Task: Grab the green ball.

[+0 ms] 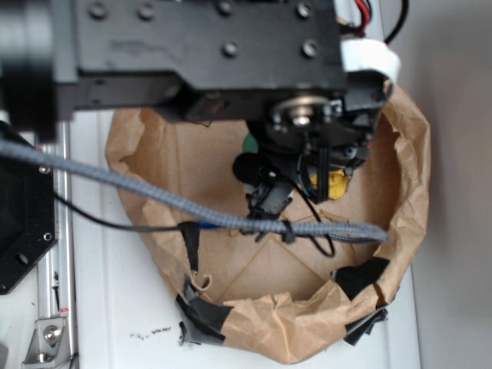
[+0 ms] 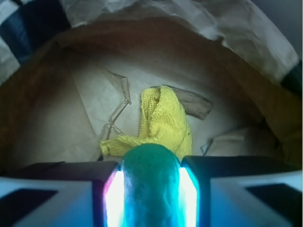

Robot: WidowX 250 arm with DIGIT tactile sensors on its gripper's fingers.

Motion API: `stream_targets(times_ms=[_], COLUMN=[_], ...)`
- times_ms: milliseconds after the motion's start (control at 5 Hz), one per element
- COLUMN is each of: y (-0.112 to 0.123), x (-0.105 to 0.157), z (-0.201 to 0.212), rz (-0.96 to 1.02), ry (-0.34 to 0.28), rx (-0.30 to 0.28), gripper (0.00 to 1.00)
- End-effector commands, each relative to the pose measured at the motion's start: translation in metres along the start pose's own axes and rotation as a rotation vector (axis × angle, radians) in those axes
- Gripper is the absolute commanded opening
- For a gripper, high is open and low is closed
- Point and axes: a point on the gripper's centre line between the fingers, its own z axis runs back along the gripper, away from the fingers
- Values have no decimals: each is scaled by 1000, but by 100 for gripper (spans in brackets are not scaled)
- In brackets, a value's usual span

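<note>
Exterior looks down from overhead; wrist peers close, both sharing the paper bag (image 1: pixel 400 192).

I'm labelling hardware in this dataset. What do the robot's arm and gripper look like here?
The arm is boxy matte-black metal with round bolt heads, a white piece at its right edge. A grey braided cable and thin black wires run from it. In the wrist view the gripper has black-and-white finger blocks whose inner pads glow white, edged pink and cyan.

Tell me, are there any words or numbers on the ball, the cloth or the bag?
None can be read. The green ball, the yellow cloth and the brown paper bag bear no lettering. The black specks on the white table are too small to tell.
</note>
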Motion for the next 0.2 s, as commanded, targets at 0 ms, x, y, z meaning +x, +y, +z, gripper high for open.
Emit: stream_targets(times_ms=[0], y=[-24], x=[-2], z=[32], rz=[346], ry=[-10], rx=[21], gripper=[0])
